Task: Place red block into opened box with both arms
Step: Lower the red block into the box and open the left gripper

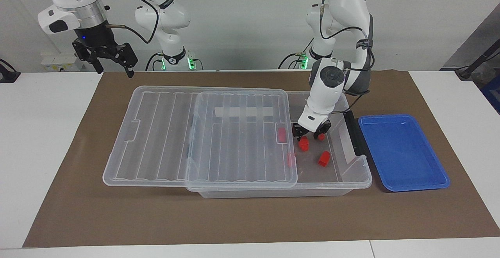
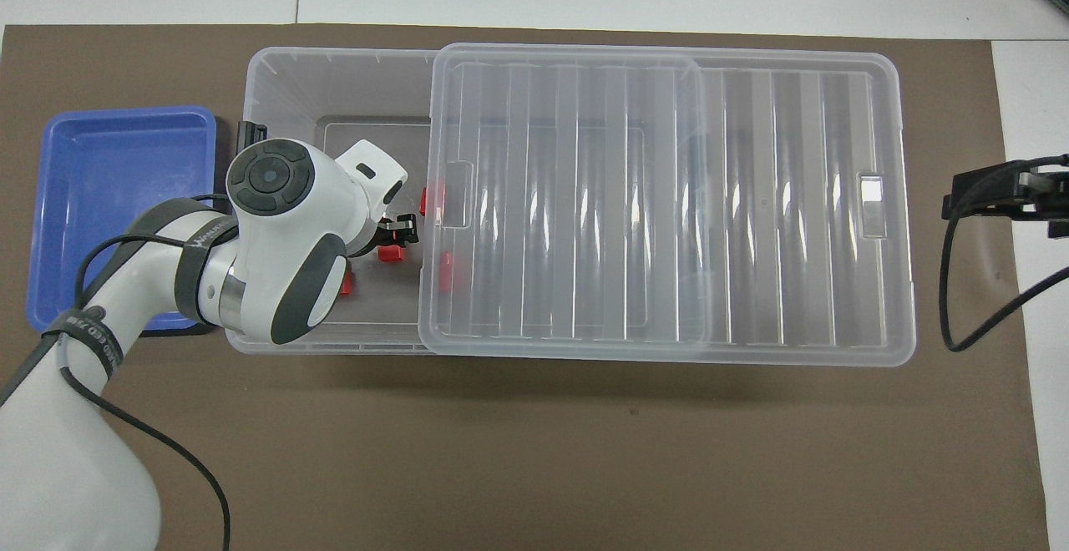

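Clearly the release step was in hand: the left gripper (image 1: pixel 309 135) hung low inside the uncovered end of the box (image 1: pixel 351 181), its fingers apart and nothing between them, while the red block (image 1: pixel 304 144) stood on the box floor directly under it and just clear of the fingertips. By my reading that block was already delivered, so the next move called for a straight lift out of the box without brushing the block or the lid's edge, and then, if more blocks were wanted, a fresh supply, since the blue tray (image 1: pixel 404 183) beside the box at the left arm's end of the table held none. The right gripper (image 1: pixel 113 60) waited high over the table's edge at the right arm's end, jaws spread wide and empty. The ribbed clear lid (image 1: pixel 156 133) lay slid toward that end, covering most of the box and overhanging it. Counted: two arms, one box, one lid, one blue tray, and five red blocks, namely the one under the gripper, a second (image 1: pixel 324 158) lying apart from it in the open part, a third (image 1: pixel 321 137) partly hidden by the left gripper, and two more (image 1: pixel 282 134) (image 1: pixel 290 159) seen through the lid's edge.
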You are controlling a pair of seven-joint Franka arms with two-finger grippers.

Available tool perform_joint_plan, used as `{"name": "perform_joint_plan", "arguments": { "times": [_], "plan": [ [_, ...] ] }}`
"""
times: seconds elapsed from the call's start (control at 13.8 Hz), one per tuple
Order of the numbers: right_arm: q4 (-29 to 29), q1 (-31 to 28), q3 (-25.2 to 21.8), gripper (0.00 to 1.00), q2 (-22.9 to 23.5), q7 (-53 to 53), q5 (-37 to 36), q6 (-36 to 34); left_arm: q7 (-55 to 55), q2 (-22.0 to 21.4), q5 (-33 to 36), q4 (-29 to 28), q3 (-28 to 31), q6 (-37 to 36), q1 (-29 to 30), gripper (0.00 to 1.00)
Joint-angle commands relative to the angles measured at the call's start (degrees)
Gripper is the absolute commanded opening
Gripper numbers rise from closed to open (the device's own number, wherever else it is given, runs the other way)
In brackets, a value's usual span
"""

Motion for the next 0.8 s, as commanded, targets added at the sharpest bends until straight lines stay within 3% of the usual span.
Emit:
{"name": "perform_joint_plan", "arguments": {
  "times": [0.0, 0.51, 0.73],
  "plan": [
    [0.8, -1.6, 0.1, 0.99, 2.6, -1.2, -0.4, 1.7, -0.3, -1.9, 0.7, 4.1, 0.5, -8.6, 0.3, 0.72],
    [0.8, -5.1, 0.2, 0.98, 8.9, -7.3, -0.2, 10.9, 6.8, -4.7, 0.9, 20.3, 0.7, -31.8, 6.6, 0.75],
    [0.3, -6.5, 0.1, 0.96, 11.8, -8.2, -0.3, 14.7, 11.2, -7.4, 0.9, 21.6, 0.7, -33.0, 11.5, 0.86]
  ]
}}
